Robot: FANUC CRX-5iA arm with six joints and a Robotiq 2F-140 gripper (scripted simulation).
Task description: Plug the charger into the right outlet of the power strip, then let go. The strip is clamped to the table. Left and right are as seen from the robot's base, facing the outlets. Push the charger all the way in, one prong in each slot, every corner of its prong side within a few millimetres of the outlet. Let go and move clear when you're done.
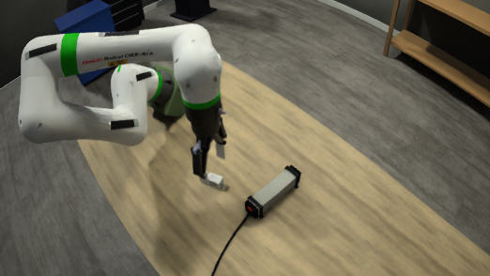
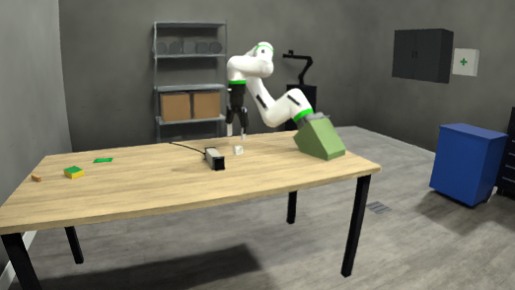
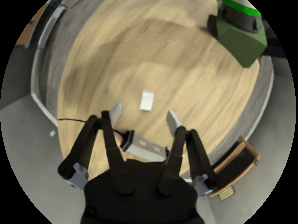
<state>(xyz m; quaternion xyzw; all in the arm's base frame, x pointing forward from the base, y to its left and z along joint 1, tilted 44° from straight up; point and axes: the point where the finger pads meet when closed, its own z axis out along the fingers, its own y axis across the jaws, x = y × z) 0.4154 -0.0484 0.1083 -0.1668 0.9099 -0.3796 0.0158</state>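
The claw, fingers apart and gripping nothing, hangs above the white charger lying mid-frame on the tabletop, beside the power strip; the exterior view shows shelved cardboard boxes.

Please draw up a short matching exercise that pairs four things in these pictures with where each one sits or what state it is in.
Things:
1. charger
2. power strip
3. gripper
4. green-and-yellow sponge

Places or states:
A. far end of the table from the arm
B. hanging above the charger, fingers apart, holding nothing
C. black cord attached, nothing plugged in
D. lying on the table below the fingers

Pairs: 1-D, 2-C, 3-B, 4-A
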